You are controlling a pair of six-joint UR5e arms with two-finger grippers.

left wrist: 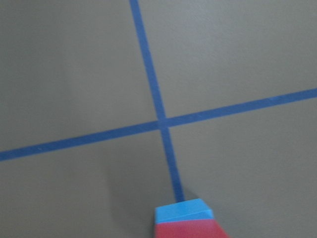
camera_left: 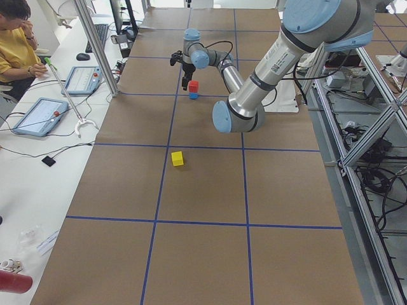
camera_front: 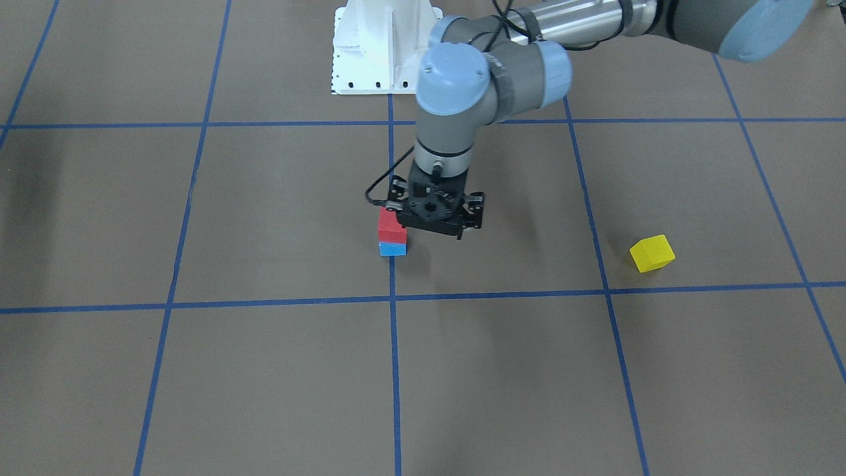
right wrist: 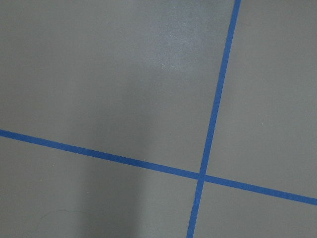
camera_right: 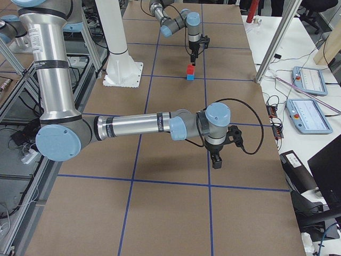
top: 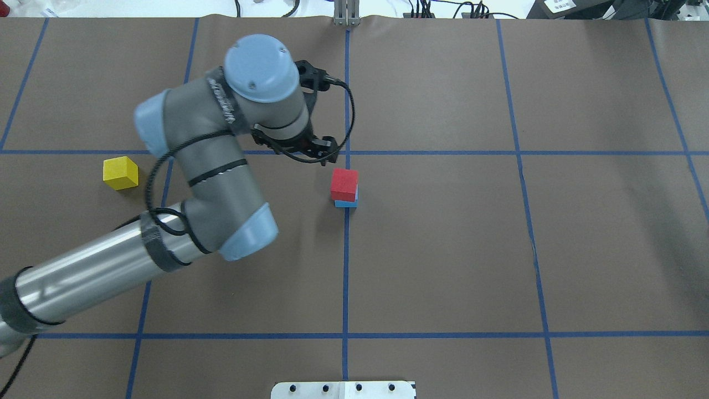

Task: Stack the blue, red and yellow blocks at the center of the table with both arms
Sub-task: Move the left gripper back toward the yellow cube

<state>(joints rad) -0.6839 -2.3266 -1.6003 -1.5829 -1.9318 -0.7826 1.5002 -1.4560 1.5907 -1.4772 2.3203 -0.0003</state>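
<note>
A red block (camera_front: 390, 227) sits on top of a blue block (camera_front: 392, 249) on the centre tape line; the stack also shows in the overhead view (top: 344, 184) and at the bottom edge of the left wrist view (left wrist: 190, 230). A yellow block (camera_front: 652, 253) lies alone on the robot's left side (top: 120, 172). My left gripper (camera_front: 433, 228) hangs just beside the stack, a little above the table, open and empty. My right gripper (camera_right: 216, 160) shows only in the exterior right view, low over the table far from the stack; it is empty, but I cannot tell whether it is open.
The white robot base (camera_front: 383, 46) stands at the table edge behind the stack. Blue tape lines (camera_front: 392, 344) divide the brown table into squares. An operator (camera_left: 16, 38) sits at a side desk with tablets.
</note>
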